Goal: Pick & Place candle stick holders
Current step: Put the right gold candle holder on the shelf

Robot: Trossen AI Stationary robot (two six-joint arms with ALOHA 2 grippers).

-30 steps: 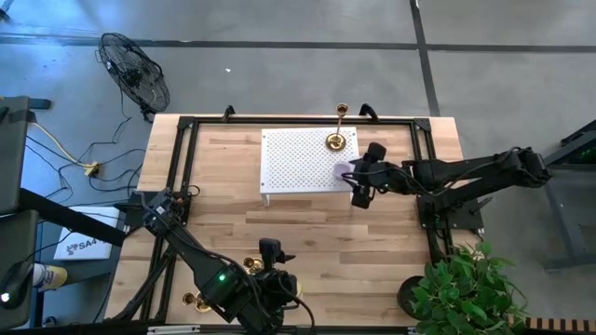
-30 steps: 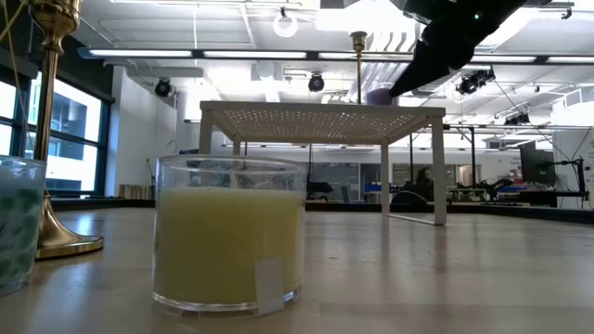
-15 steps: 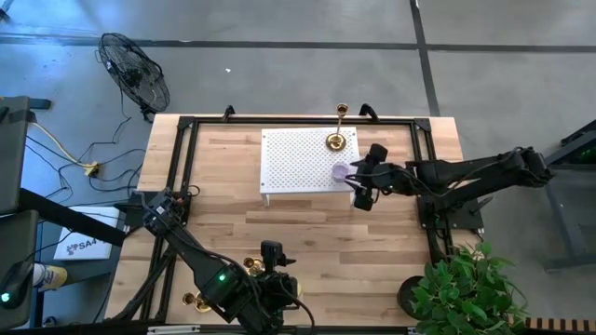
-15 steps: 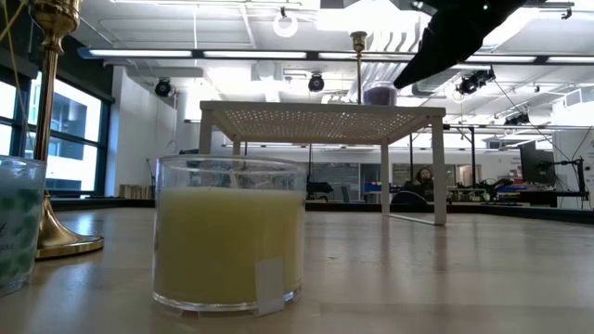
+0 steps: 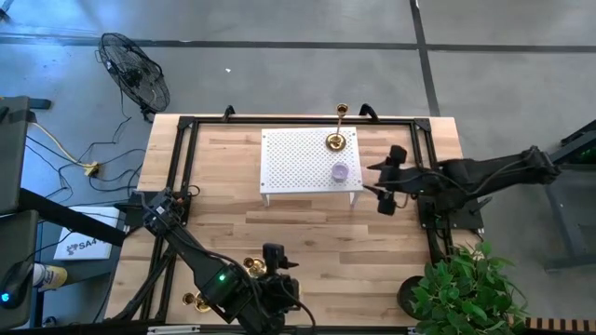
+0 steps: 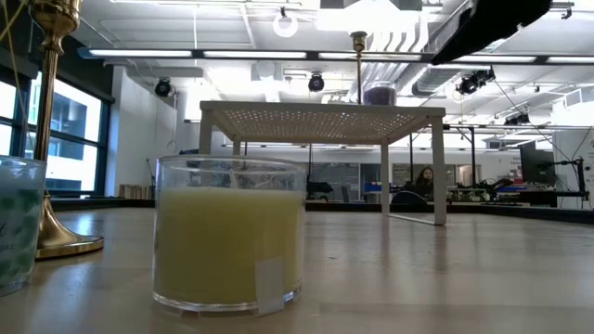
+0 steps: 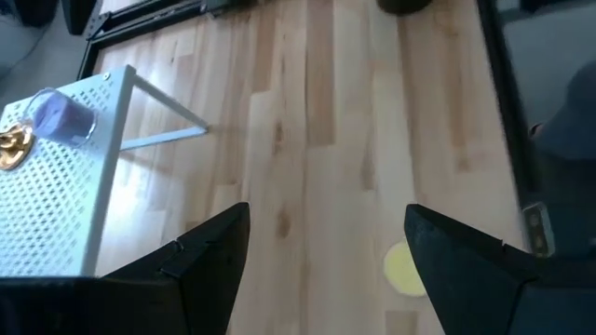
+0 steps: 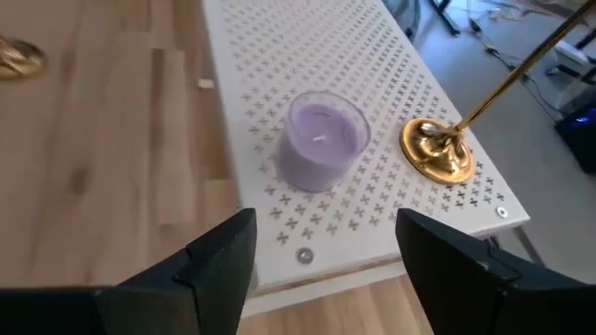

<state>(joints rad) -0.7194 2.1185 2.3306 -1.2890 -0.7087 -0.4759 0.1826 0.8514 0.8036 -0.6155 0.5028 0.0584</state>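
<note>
Brass candle stick holder (image 5: 339, 139), slim-stemmed on the white rack (image 5: 289, 177) beside a purple candle (image 5: 341, 171): likely stiff, slick, top-heavy, best pinched low on the stem; right gripper (image 5: 387, 186) spread, empty, just off the rack; left gripper (image 7: 321, 242) spread, empty, near the table's front edge.

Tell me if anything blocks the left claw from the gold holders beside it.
Nothing visible does. The left claw hovers open at the table's near edge, and a gold holder stands right beside it, another gold holder farther along. The yellow candle lies apart from that path.
</note>
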